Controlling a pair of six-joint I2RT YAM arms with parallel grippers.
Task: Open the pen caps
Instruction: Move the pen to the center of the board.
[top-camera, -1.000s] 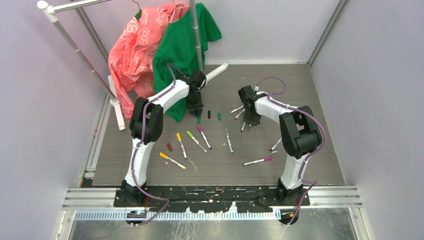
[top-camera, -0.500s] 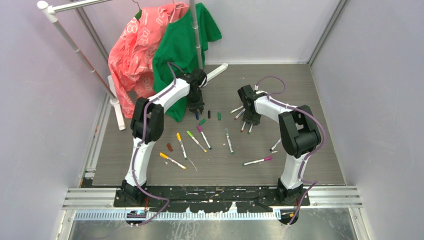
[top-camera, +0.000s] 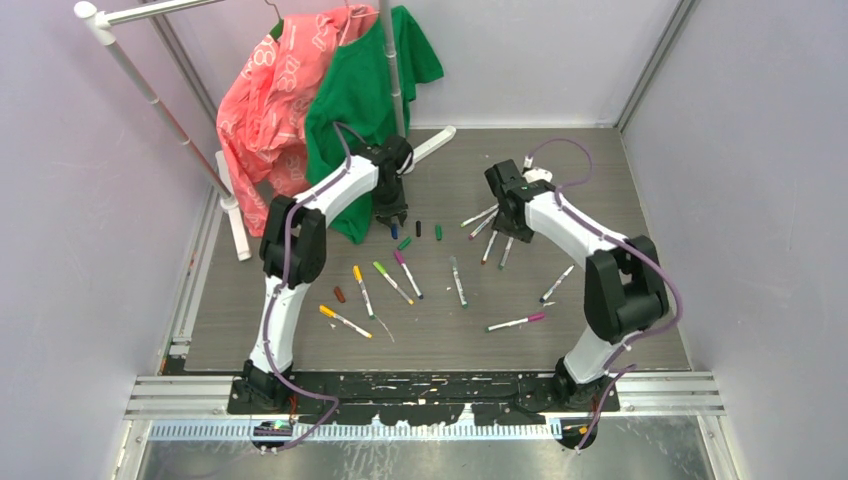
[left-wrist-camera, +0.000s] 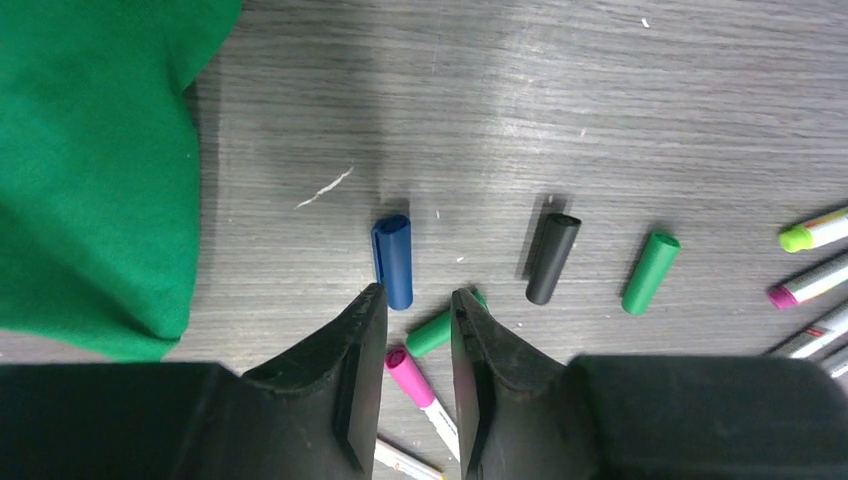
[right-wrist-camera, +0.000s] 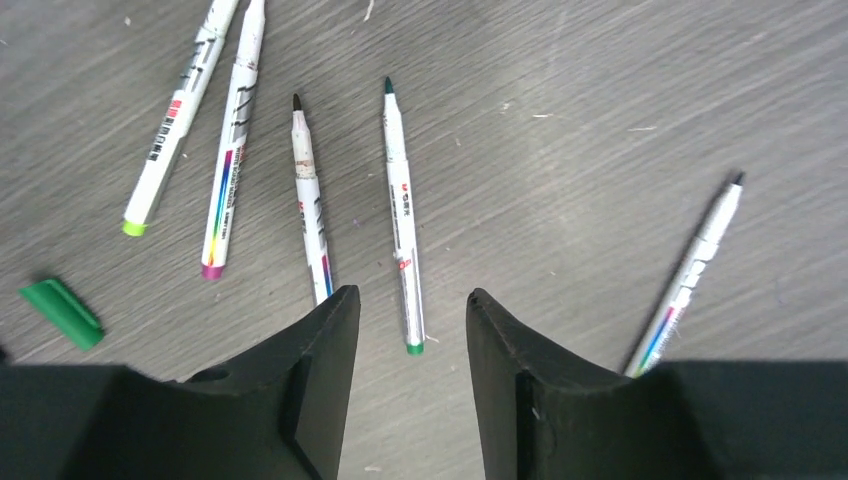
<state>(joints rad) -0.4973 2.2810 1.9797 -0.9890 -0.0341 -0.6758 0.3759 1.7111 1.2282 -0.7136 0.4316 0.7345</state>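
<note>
Loose pen caps lie below my left gripper (left-wrist-camera: 415, 300): blue (left-wrist-camera: 393, 262), black (left-wrist-camera: 552, 258), green (left-wrist-camera: 650, 272), and a second green cap (left-wrist-camera: 440, 330) on the table under its fingertips. The jaws stand slightly apart and hold nothing. A magenta-capped pen (left-wrist-camera: 415, 380) lies beneath them. My right gripper (right-wrist-camera: 410, 300) is open above an uncapped green pen (right-wrist-camera: 402, 215), with a dark-tipped pen (right-wrist-camera: 308, 200) beside it and another pen (right-wrist-camera: 690, 270) to the right. From above, several capped pens (top-camera: 392, 282) lie mid-table, near a brown cap (top-camera: 339, 294).
A white clothes rack (top-camera: 150, 95) with a pink shirt (top-camera: 275, 95) and a green shirt (top-camera: 360, 100) stands at the back left. The green shirt's hem (left-wrist-camera: 90, 170) hangs just left of my left gripper. A magenta-capped pen (top-camera: 516, 322) lies front right.
My left gripper has opened a little and left the green cap on the table. My right gripper has opened wide, let go of the green pen and drawn back from it.
</note>
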